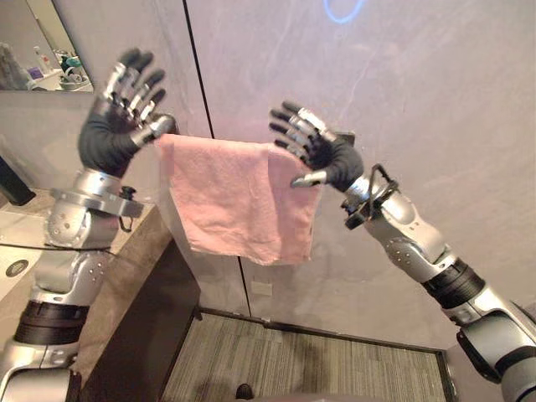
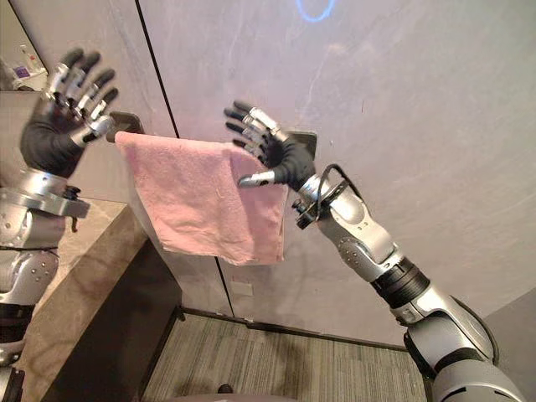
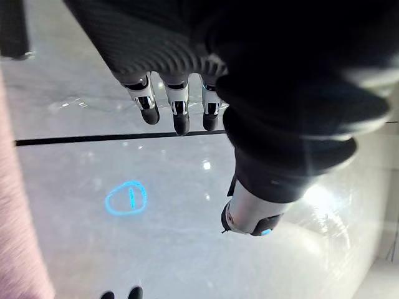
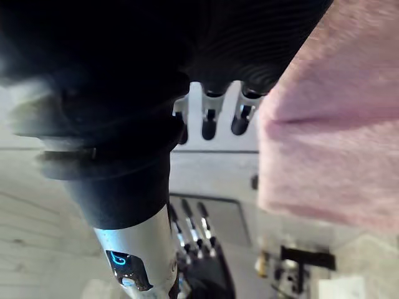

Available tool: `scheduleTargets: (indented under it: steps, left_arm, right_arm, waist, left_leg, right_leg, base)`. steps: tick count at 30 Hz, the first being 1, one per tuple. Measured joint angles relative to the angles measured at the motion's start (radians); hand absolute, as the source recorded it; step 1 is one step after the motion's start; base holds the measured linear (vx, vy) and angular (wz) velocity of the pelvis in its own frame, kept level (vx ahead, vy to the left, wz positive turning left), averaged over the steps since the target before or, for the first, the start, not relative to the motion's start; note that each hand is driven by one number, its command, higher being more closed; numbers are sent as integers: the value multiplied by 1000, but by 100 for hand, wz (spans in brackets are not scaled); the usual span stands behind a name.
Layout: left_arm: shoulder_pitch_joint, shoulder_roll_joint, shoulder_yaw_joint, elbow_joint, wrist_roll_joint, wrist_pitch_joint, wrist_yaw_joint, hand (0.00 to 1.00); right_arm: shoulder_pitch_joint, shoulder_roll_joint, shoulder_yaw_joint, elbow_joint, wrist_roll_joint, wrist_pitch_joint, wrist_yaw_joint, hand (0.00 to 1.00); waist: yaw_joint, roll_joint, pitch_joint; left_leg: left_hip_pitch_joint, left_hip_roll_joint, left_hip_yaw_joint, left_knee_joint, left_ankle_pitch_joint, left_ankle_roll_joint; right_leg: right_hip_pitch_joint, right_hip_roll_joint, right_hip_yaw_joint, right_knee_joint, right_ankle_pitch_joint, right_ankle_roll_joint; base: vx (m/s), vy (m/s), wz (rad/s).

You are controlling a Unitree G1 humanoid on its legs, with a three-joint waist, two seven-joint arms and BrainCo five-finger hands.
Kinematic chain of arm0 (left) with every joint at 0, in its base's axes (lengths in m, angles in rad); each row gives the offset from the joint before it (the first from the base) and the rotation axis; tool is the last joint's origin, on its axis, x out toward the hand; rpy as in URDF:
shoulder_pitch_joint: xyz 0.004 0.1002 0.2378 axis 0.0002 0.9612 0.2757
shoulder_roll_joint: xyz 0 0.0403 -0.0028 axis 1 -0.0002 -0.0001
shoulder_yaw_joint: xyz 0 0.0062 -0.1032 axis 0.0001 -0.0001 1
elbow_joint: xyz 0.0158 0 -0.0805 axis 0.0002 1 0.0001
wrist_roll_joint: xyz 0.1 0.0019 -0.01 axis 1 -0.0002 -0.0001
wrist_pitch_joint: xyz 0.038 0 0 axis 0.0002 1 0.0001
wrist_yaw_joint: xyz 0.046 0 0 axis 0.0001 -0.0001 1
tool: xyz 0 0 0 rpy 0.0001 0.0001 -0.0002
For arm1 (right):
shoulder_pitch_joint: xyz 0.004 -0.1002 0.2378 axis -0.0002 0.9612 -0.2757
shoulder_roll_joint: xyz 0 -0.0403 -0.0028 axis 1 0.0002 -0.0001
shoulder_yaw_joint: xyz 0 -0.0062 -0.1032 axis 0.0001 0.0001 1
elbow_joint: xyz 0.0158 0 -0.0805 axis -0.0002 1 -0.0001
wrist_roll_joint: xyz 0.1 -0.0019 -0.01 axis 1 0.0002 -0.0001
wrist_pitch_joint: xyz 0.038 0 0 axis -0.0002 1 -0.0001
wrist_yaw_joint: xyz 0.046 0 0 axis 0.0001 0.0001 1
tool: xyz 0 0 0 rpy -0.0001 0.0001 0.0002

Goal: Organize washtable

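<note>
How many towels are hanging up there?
1. The pink towel hangs draped over the rail on the wall, with the open left hand at one end and the open right hand at the other. None seems hidden.

Soft, even indoor light falls on the glossy grey wall, which turns dimmer below the pink towel. Above the towel a blue ring of light reflects in the wall. In the left wrist view white glare blooms on the wall, and the left hand has its cover in near-black shade.
</note>
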Motion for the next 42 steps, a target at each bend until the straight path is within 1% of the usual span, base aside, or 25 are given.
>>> scheduleTargets:
  steps: [1,2,4,5,7,9,14,18,22,25,27,30,32,36,37,38,40,42]
  left_arm:
    - [21,0,-13,0,-7,7,-8,0]
    - [57,-1,-30,0,-24,24,-38,0]
    - [93,-1,-55,0,-42,35,-72,0]
    - [114,-1,-59,0,-46,49,-96,0]
    - [137,-1,-59,0,-54,58,-118,0]
    - [171,0,-69,0,-81,71,-156,0]
    - [221,5,-101,0,-101,106,-204,0]
    - [237,6,-114,2,-120,113,-220,0]
    - [226,7,-161,36,-120,111,-221,0]
    - [149,8,-213,115,-120,112,-213,0]
    - [96,7,-224,162,-120,112,-194,0]
    - [26,7,-253,217,-120,112,-168,0]
    - [-17,6,-256,223,-119,110,-151,0]
    - [-86,3,-261,278,-116,100,-121,0]
    - [-92,3,-260,294,-115,92,-106,0]
    - [-95,0,-252,312,-114,89,-103,0]
    - [-95,-13,-230,345,-113,88,-91,0]
    - [-95,-46,-190,381,-107,88,-86,0]
  right_arm:
    - [0,7,16,15,0,3,1,0]
    - [0,17,41,36,0,6,4,0]
    - [1,26,52,54,0,22,20,0]
    - [1,26,64,54,0,25,22,0]
    - [1,26,78,54,1,34,31,0]
    - [4,26,85,54,1,44,54,0]
    - [6,24,87,54,20,46,68,0]
    - [34,23,89,55,21,47,85,0]
    - [39,24,117,59,21,46,85,0]
    - [37,29,115,82,20,46,82,0]
    - [33,40,112,114,19,46,75,0]
    - [24,60,99,150,19,46,56,0]
    - [7,73,66,164,19,46,52,0]
    - [-5,79,8,168,19,43,28,0]
    - [-5,86,-7,174,19,42,17,0]
    - [-5,87,-18,182,19,41,18,0]
    - [4,94,-40,189,19,41,19,0]
    - [29,113,-66,189,19,40,19,0]
  waist:
    - [1,0,0]
    - [4,0,2]
    - [8,-2,5]
    - [10,-4,6]
    - [11,-7,9]
    - [11,-15,23]
    - [10,-29,27]
    - [11,-30,30]
    - [10,-27,39]
    - [10,-30,55]
    - [10,-35,73]
    - [7,-35,88]
    - [6,-34,108]
    - [3,-34,121]
    - [-3,-35,126]
    - [-13,-35,131]
    - [-15,-35,133]
    - [-14,-35,135]
  left_leg:
    - [0,0,0,0,0,0]
    - [-1,1,-1,0,0,0]
    - [-3,1,-2,0,-1,-1]
    - [-6,1,-3,-1,-3,-4]
    - [-13,2,-4,0,-5,-6]
    - [-22,0,-5,-1,-4,-6]
    - [-39,-1,1,0,-4,-6]
    - [-44,-1,2,0,-1,-1]
    - [-62,2,-6,0,0,-1]
    - [-101,9,-12,0,8,-2]
    - [-129,13,-18,0,19,-5]
    - [-153,17,-20,0,25,-5]
    - [-167,19,-17,0,29,-3]
    - [-191,23,-6,0,34,-2]
    - [-190,23,-3,0,34,-2]
    - [-191,25,4,0,34,-2]
    - [-193,29,8,0,34,-2]
    - [-193,33,15,0,34,-2]
  right_leg:
    - [-9,0,0,8,-6,-1]
    - [-14,-1,0,17,-13,-1]
    - [-14,-1,-1,17,-17,3]
    - [-17,-1,-2,17,-18,4]
    - [-23,-1,-4,17,-18,4]
    - [-31,-1,-3,17,-17,4]
    - [-45,-2,-2,14,-17,4]
    - [-47,-2,-4,7,-14,0]
    - [-64,0,-3,5,-12,-2]
    - [-87,3,-8,-6,8,-2]
    - [-112,10,-11,-8,17,-5]
    - [-131,19,-14,-19,29,-9]
    - [-145,23,-11,-22,36,-11]
    - [-173,26,1,-25,44,-13]
    - [-174,26,3,-25,45,-13]
    - [-176,27,5,-25,46,-14]
    - [-183,31,14,-25,49,-18]
    - [-184,34,22,-31,54,-20]
  base:
    - [-35,6,1]
    - [-37,8,2]
    - [-35,8,4]
    - [-34,9,4]
    - [-31,12,5]
    - [-23,15,4]
    - [0,0,0]
    - [45,-12,1]
    - [37,-15,0]
    - [12,-3,4]
    - [0,0,0]
    - [-4,-8,1]
    - [-19,-5,-6]
    - [-18,0,-8]
    - [-3,6,-6]
    - [-3,6,-6]
    - [0,-5,-13]
    - [1,-10,-13]
